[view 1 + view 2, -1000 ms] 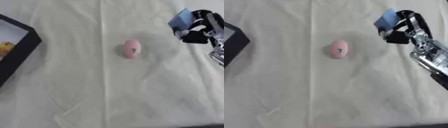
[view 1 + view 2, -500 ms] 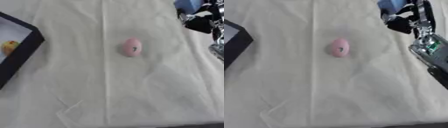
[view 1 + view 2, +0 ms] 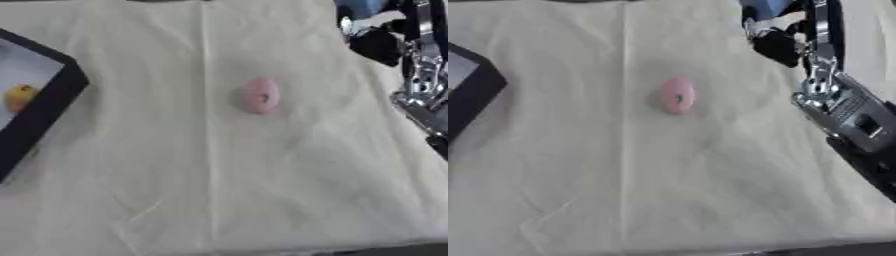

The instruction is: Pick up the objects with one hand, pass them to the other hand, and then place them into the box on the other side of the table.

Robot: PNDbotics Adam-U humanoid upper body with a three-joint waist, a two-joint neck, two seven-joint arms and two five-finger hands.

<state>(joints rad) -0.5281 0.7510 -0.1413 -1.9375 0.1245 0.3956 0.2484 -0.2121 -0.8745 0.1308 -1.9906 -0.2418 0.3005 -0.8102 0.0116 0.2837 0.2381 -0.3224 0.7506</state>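
Left eye view: a round pink ball (image 3: 260, 95) lies on the cream cloth (image 3: 219, 175) that covers the desk, just right of the long crease that runs down the cloth. It is free, with nothing touching it. The box (image 3: 44, 105), black-walled, sits well left of the ball at the edge of the view, and a small yellow thing (image 3: 21, 96) already lies inside it; I judge this to be the drop-off side, so the ball must end up there. The right hand (image 3: 378, 42) hangs up and to the right of the ball, well apart from it, dark against the cloth with something blue (image 3: 363, 7) above it at the top edge. That blue piece is a block carried in the right hand, with the fingers closed around it.

Right eye view: the same ball lies left of the silver forearm (image 3: 837, 107), which slants in from the lower right, and the hand is carrying the blue block. That fits the task: the ball lies nearer the right arm, the box far to the left, hence the hand-over. The left hand shows in neither view.
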